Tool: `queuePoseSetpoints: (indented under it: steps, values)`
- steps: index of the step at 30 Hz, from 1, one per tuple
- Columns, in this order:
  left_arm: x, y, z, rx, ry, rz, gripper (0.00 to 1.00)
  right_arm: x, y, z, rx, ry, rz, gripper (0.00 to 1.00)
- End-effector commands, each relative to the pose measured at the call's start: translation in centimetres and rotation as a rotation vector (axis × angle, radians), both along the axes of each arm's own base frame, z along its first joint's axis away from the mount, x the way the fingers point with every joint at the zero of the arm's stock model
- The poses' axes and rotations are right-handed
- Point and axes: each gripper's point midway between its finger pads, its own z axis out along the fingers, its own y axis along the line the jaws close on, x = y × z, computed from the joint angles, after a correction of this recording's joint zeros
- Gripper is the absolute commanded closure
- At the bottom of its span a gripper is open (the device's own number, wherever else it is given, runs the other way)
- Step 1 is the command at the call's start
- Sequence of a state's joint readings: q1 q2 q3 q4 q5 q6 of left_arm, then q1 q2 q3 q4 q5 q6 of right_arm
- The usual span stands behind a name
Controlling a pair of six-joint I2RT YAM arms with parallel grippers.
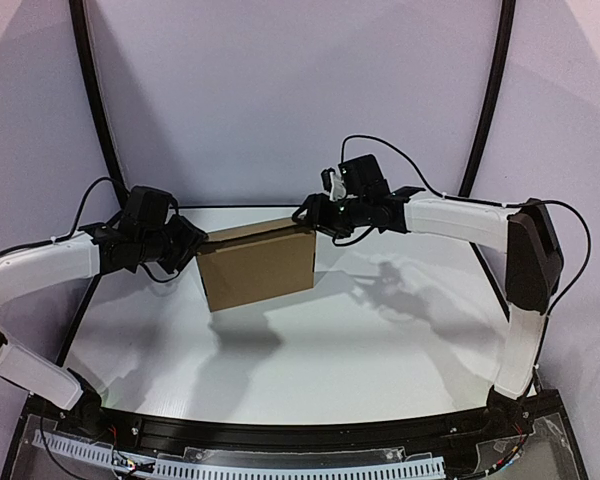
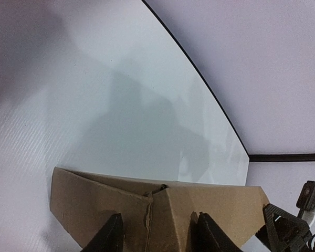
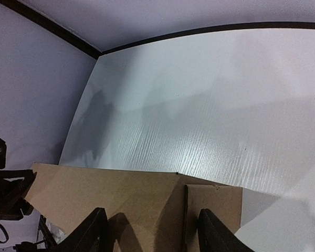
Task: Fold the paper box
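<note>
The paper box (image 1: 258, 265) is a folded brown cardboard mailer, tilted with its broad face toward the top camera and a shadow on the table below it. My left gripper (image 1: 195, 248) is at its left edge and my right gripper (image 1: 305, 213) at its upper right corner. In the left wrist view the gripper (image 2: 157, 236) straddles a folded corner of the box (image 2: 226, 205), its black fingers (image 2: 110, 236) apart. In the right wrist view the gripper (image 3: 152, 231) stands apart over the cardboard (image 3: 136, 194), and one finger (image 3: 92, 233) casts a shadow on it.
The white table (image 1: 330, 340) has a black curved rim at the back and pale walls round it. Both arms reach inward from the sides, with black cables looping above them. A black rail runs along the near edge.
</note>
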State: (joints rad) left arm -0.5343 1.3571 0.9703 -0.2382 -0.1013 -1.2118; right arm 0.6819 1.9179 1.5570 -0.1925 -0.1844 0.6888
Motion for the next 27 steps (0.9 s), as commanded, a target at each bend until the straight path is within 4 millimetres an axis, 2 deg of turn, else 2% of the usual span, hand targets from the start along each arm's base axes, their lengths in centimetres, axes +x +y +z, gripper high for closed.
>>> queuePoseSetpoints:
  steps: [1,3,7,11,13,14,15,16,18,20,21,22,23,24,27]
  values:
    - [-2.6,-0.1,-5.1,0.027,0.162,-0.043,0.55,-1.9,-0.6,-3.8,-0.069,0.083,0.006,0.42]
    - [-2.8,0.1,-5.8,0.029,0.177,-0.04,0.6,-2.0,-0.9,-4.2,-0.077,0.088,-0.001,0.43]
    - [-3.7,0.5,-7.5,0.046,0.217,-0.034,0.64,-2.4,-1.3,-5.0,-0.09,0.1,-0.008,0.44]
    - [-3.9,0.5,-7.8,0.047,0.218,-0.044,0.62,-2.4,-1.4,-4.7,-0.095,0.091,-0.004,0.45]
    - [-3.4,0.2,-5.8,0.065,0.168,-0.081,0.53,-2.2,-1.1,-3.8,-0.095,0.074,0.007,0.43]
    - [-3.0,0.2,-4.1,0.069,0.139,-0.084,0.51,-2.2,-1.0,-3.5,-0.098,0.07,0.011,0.42]
    - [-2.9,0.2,-3.3,0.08,0.125,-0.09,0.49,-2.0,-1.0,-3.1,-0.101,0.065,0.012,0.42]
    - [-2.6,0.4,-1.4,0.106,0.091,-0.101,0.45,-1.9,-0.9,-2.6,-0.1,0.056,0.016,0.42]
    - [-2.4,1.0,1.1,0.153,0.057,-0.1,0.41,-1.8,-0.8,-2.1,-0.1,0.046,0.02,0.41]
    - [-2.8,1.8,2.1,0.204,0.058,-0.102,0.4,-1.9,-0.8,-1.9,-0.106,0.043,0.024,0.41]
    - [-2.7,2.0,3.4,0.22,0.046,-0.101,0.4,-1.8,-0.8,-1.9,-0.109,0.042,0.023,0.41]
    - [-2.9,2.3,3.0,0.238,0.063,-0.101,0.4,-1.9,-0.8,-1.9,-0.111,0.039,0.026,0.41]
    - [-2.9,2.3,3.7,0.24,0.058,-0.098,0.41,-1.9,-0.8,-1.9,-0.115,0.039,0.026,0.41]
    - [-3.1,2.3,3.4,0.244,0.078,-0.108,0.42,-1.9,-0.8,-1.9,-0.117,0.041,0.025,0.41]
    - [-3.5,1.2,2.6,0.218,0.117,-0.159,0.46,-1.9,-0.7,-1.7,-0.116,0.034,0.027,0.42]
